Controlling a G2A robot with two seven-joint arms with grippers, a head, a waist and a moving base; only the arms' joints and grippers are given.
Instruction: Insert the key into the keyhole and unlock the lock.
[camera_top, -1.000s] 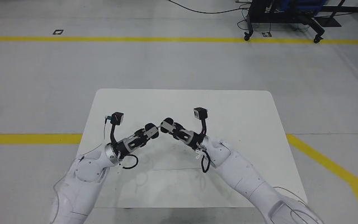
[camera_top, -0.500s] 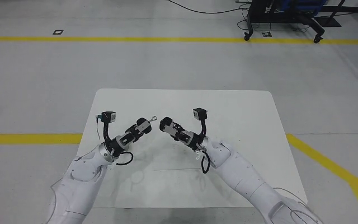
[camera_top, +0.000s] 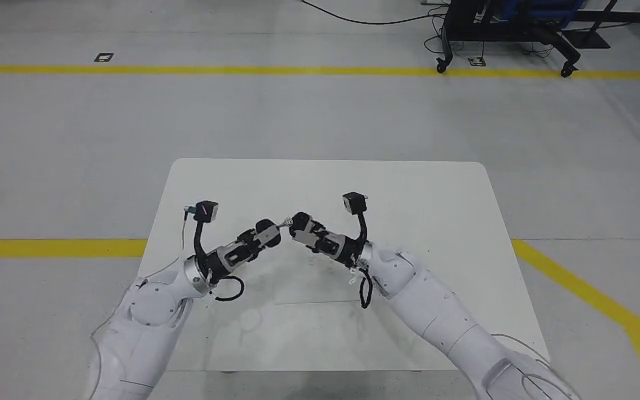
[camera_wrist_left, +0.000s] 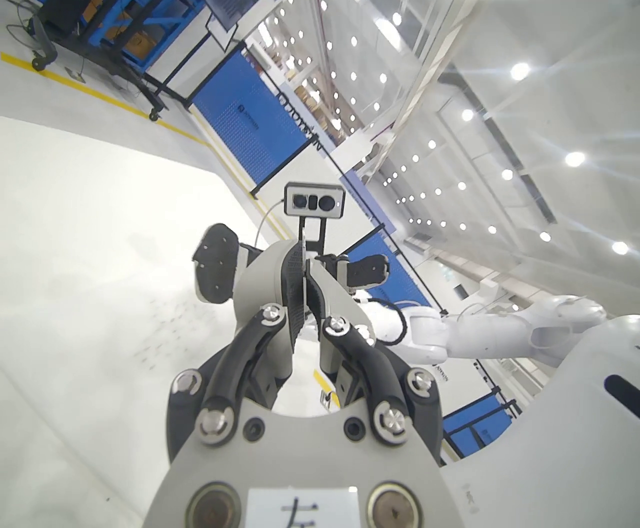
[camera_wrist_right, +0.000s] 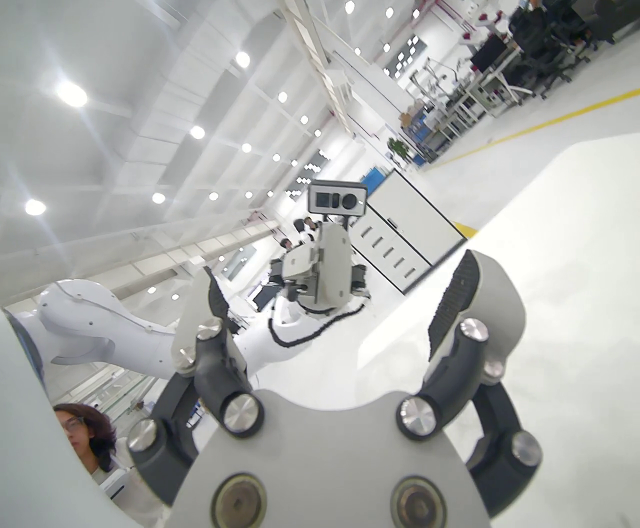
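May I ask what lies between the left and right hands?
A small silver key: in the top view, it sticks out from the shut left hand toward the open right hand.

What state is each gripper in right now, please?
Left gripper: closed, pinching the key.
Right gripper: open, holding nothing.

From above, left claw (camera_top: 274, 230) and right claw (camera_top: 297, 222) tips — touching or apart, too small to tell
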